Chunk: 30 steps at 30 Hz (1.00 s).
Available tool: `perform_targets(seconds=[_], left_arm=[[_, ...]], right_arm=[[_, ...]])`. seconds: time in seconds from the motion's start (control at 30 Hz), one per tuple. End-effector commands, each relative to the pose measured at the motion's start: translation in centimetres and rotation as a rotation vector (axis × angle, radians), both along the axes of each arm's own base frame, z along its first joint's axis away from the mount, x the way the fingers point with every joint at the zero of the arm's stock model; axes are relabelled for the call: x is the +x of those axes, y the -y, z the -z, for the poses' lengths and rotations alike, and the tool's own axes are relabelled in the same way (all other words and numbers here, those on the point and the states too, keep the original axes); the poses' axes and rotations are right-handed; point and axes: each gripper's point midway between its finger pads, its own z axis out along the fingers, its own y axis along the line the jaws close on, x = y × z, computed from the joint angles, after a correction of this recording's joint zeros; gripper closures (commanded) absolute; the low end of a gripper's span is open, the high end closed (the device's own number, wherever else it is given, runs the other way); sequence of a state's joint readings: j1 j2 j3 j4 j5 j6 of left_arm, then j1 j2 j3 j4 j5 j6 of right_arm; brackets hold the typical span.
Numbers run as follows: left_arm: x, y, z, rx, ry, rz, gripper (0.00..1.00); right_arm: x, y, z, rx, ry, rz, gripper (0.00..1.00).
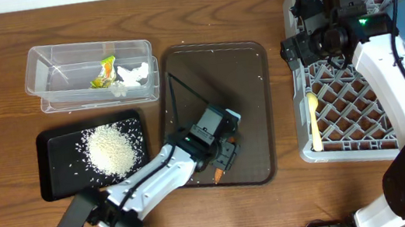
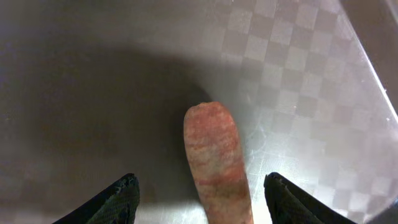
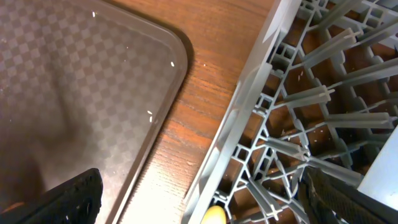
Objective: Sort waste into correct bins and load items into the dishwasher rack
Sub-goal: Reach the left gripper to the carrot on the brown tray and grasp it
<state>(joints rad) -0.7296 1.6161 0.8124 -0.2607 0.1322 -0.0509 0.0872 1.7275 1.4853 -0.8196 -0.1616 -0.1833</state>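
Overhead shows one carrot (image 1: pixel 218 176), one spoon (image 1: pixel 314 122), one wrapper (image 1: pixel 105 71), one rack (image 1: pixel 342 103).

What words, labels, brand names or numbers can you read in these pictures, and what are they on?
None can be read.
The yellow-green snack wrapper in the clear tub may carry print, but it is too small to make out.
The dishwasher rack, brown tray and black tray show no lettering.
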Motion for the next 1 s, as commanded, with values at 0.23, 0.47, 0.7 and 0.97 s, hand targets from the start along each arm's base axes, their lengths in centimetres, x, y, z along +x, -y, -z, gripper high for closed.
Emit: perform_targets(seconds=[0.23, 0.47, 0.7, 0.97], left_arm=[[0.9, 0.4, 1.0, 0.014, 0.027, 0.013, 0.33], [1.0, 0.5, 1.5, 0.018, 0.029, 0.022, 0.34], [1.2, 0.5, 2.0, 0.026, 0.034, 0.025, 0.52], [1.3, 0.5, 1.9, 0.024, 0.037, 0.025, 0.69]], right_arm=[[-0.4, -0.5, 0.4, 0.014, -0.025, -0.001, 0.01], [-0.6, -0.5, 0.5, 0.014, -0.035, 0.000, 0.01], [-0.7, -0.5, 0.6, 0.013, -0.041, -0.001, 0.01], [-0.7, -0.5, 0.6, 0.013, -0.041, -0.001, 0.01]])
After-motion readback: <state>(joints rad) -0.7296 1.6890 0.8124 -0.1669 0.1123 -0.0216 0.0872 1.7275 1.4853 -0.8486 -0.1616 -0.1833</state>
